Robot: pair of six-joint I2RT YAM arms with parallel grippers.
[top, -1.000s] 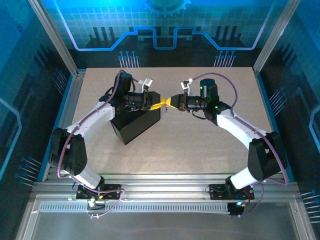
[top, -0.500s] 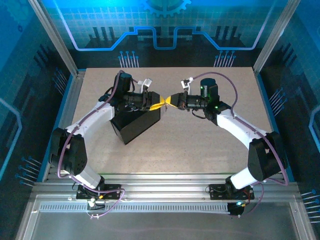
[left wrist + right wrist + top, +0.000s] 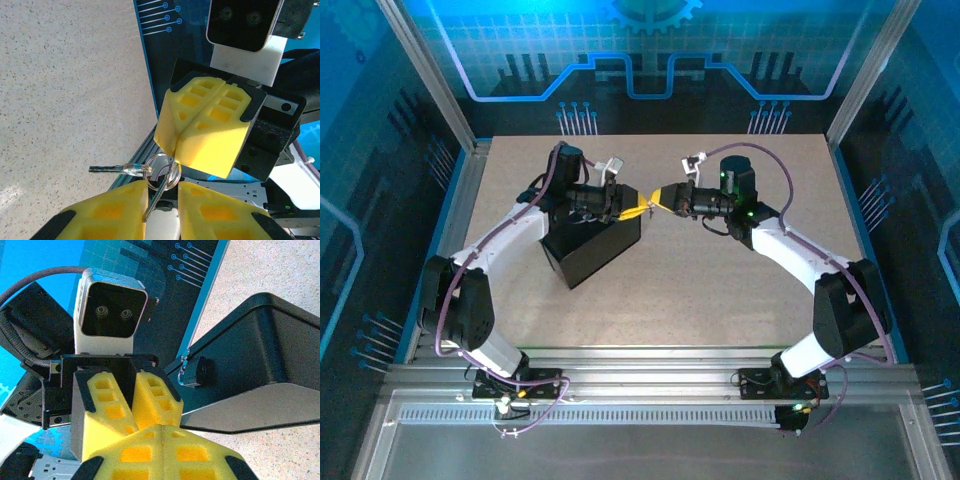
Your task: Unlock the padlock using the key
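Observation:
Above the table my two grippers meet tip to tip, the left gripper against the right gripper. In the left wrist view the right gripper is shut on a small silver key ring. One key sticks out sideways from the ring. A second key hangs down into the narrow gap of my left gripper, whose yellow pads stand a little apart on either side of it. The small dark padlock hangs on the front of the black box, beyond the left gripper.
The black box lies on the speckled table just under and in front of the left gripper. Aluminium frame rails and blue patterned walls border the table on the left, right and back.
The left jaws have narrowed around the hanging key. The right gripper has moved slightly up and toward the back with the ring.

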